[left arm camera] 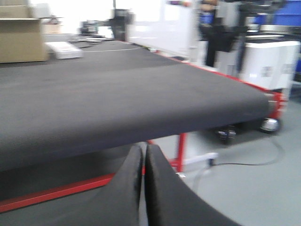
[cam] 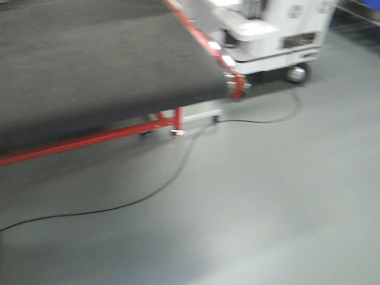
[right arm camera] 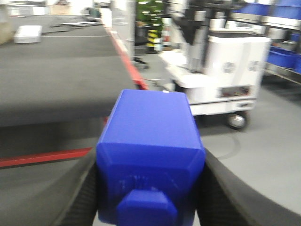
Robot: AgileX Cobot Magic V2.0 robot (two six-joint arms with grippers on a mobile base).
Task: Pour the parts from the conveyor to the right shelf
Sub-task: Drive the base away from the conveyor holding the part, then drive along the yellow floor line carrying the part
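Blurred conveyor (left arm camera: 117,94) behind; right claw (right arm camera: 150,181) tight around blue block (right arm camera: 150,136), left claw (left arm camera: 143,153) closed, empty, both cropped.

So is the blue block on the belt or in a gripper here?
In a gripper: the blue block sits clamped between the dark fingers of the right gripper, off the belt.

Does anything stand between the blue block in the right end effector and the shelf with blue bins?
Yes. A white wheeled cart stands between the blue block, gripped by the right end effector, and the shelf behind it. A black cable lies on the floor.
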